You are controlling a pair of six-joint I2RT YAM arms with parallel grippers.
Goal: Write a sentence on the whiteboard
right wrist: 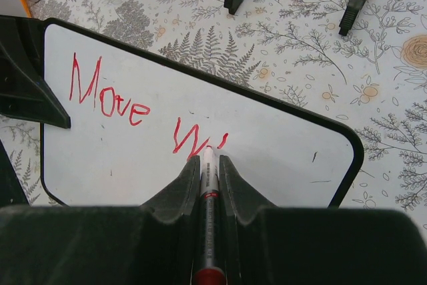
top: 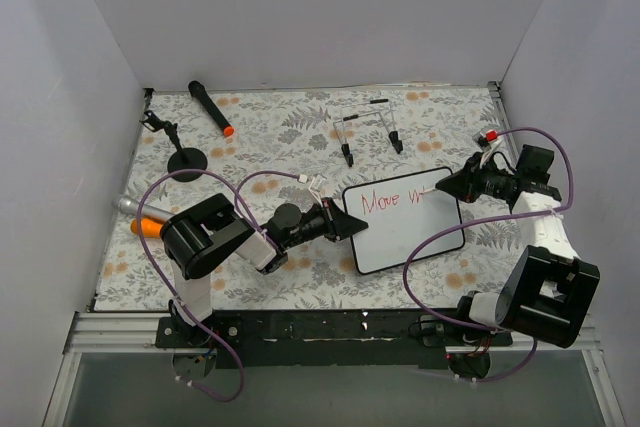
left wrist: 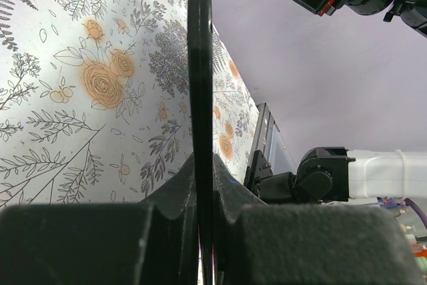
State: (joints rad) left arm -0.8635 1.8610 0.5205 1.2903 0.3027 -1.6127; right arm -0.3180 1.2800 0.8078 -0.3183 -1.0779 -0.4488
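Observation:
The whiteboard [top: 405, 232] is held up above the floral table at centre, white with a thin black frame. Red lettering [top: 388, 199] on it reads "Move" and the start of a "W". My left gripper [top: 352, 226] is shut on the board's left edge, seen edge-on in the left wrist view [left wrist: 200, 65]. My right gripper [top: 441, 186] is shut on a red marker [right wrist: 209, 185]; its tip touches the board [right wrist: 133, 165] at the end of the "W" [right wrist: 197, 139].
A black marker with an orange cap [top: 211, 108] and a black stand [top: 186, 159] lie at the back left. Two black clip feet [top: 347, 154] sit behind the board. An orange-tipped object [top: 145, 223] lies at the left edge. A red cap [top: 490, 136] is at the right.

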